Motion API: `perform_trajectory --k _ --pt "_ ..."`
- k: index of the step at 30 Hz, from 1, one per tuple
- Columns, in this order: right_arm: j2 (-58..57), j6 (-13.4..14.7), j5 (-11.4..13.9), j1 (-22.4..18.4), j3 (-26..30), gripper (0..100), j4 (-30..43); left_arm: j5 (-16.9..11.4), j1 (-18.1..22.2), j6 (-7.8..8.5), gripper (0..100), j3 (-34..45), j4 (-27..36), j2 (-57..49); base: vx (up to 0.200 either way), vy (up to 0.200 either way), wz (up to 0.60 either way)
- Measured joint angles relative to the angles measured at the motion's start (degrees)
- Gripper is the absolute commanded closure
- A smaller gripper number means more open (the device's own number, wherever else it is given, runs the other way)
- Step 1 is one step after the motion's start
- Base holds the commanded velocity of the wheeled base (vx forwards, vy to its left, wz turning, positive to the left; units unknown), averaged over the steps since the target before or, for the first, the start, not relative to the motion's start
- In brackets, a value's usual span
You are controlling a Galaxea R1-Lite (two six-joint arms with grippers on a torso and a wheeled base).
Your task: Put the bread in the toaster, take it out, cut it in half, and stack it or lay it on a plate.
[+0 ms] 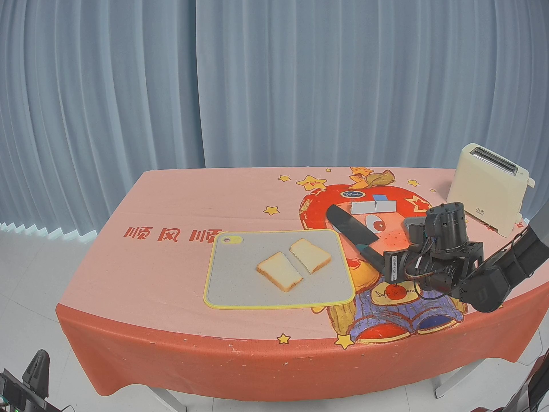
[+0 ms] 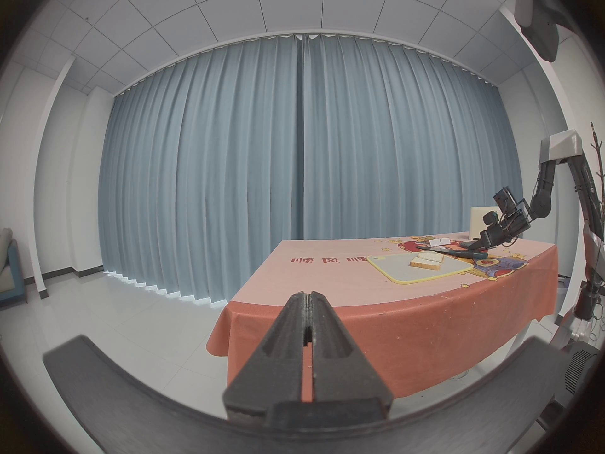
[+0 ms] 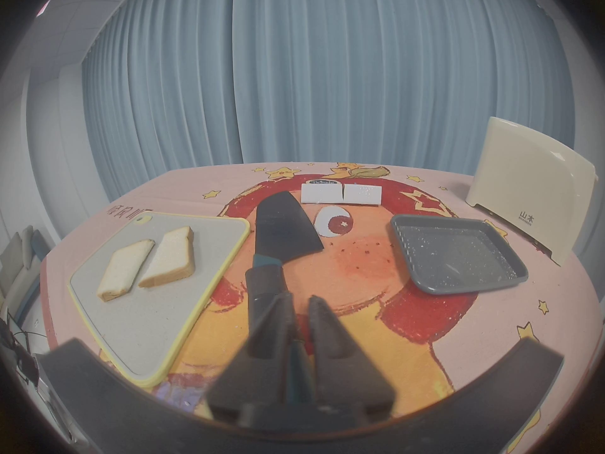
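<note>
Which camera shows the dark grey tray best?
Right wrist view: the tray lies whole and uncovered. In the head view the right arm hides most of it; from the left wrist view it is too far to tell.

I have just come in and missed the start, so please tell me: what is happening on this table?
The bread is already cut. The bread halves lie side by side on the cutting board. The right tool is slightly open over the handle of the knife, whose blade lies flat on the table beside the board. Neither half is on the grey tray yet. The left tool is shut, away from the table.
</note>
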Motion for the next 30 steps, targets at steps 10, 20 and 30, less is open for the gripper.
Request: perform_trajectory --k 10,20,30 --pt "-0.39 0.22 -0.11 0.24 -0.13 100 -6.44 0.0 0.0 0.0 100 0.0 0.02 0.0 0.0 0.0 0.0" --pt "-3.75 -0.93 -0.27 1.4 2.07 0 -8.24 0.0 0.0 0.0 100 0.0 0.02 0.0 0.0 0.0 0.0" --pt "-2.32 -1.23 0.88 1.66 3.17 0 -8.78 0.0 0.0 -0.02 100 0.0 0.0 0.0 0.0 0.0 0.0"
